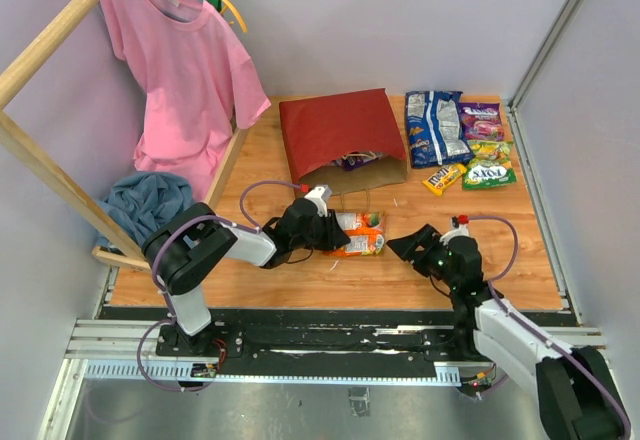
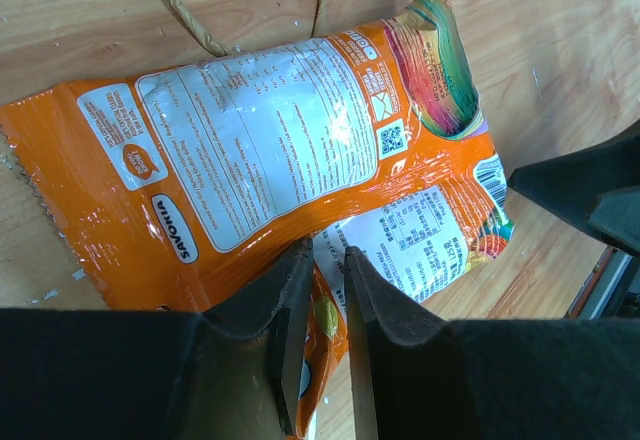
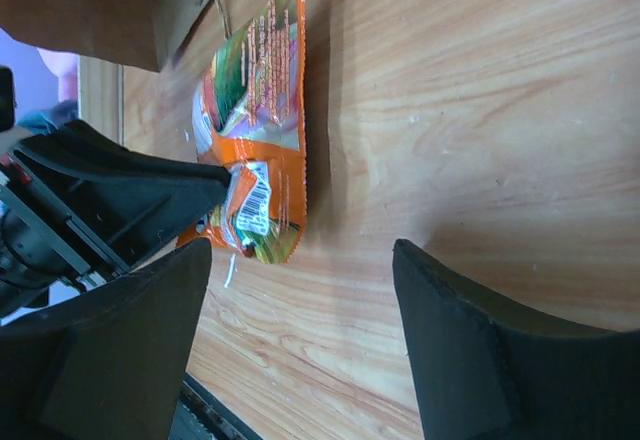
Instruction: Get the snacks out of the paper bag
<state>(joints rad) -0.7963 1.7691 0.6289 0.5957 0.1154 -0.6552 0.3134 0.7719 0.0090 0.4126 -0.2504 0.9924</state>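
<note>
The red paper bag (image 1: 335, 132) lies on its side, its brown mouth (image 1: 362, 175) facing the arms, with a purple packet just inside. One orange snack packet lies on the table in front of the mouth. My left gripper (image 1: 322, 228) (image 2: 325, 256) is nearly shut at the edge of the orange packet (image 2: 250, 150). My right gripper (image 1: 412, 245) (image 3: 302, 252) stands open just to the right of the packet (image 3: 262, 110), nothing between its fingers. Other snacks lie at the back right: a blue-white bag (image 1: 435, 126), a purple one (image 1: 482, 114), a yellow pack (image 1: 443, 178), a green bag (image 1: 488, 173).
A pink shirt (image 1: 180, 70) hangs on a wooden frame at the left, with a blue cloth heap (image 1: 145, 203) below it. The bag's twisted handles (image 2: 180, 5) lie on the wood beside the orange packet. Grey walls close in the table at the back and right.
</note>
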